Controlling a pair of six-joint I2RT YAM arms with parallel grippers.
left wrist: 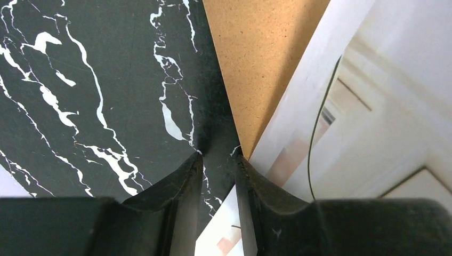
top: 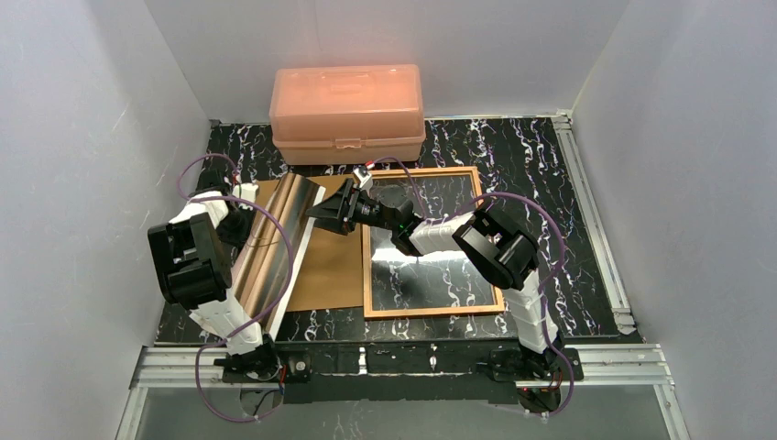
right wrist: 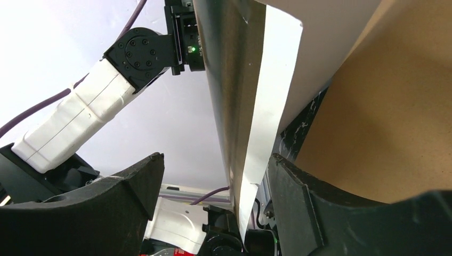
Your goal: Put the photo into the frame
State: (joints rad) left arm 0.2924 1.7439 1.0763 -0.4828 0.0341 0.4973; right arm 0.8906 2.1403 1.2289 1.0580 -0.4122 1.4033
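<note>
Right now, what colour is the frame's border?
Orange-brown wood; the frame shows best in the top view.

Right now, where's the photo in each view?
Top: photo left of centre, tilted up over the brown board.
Left wrist: photo fills the right side, one edge between the left end effector fingers.
Right wrist: photo at centre, nearly edge-on, inside the open right end effector.
Shared landmark: the board, top centre in left wrist, right side in right wrist.
</note>
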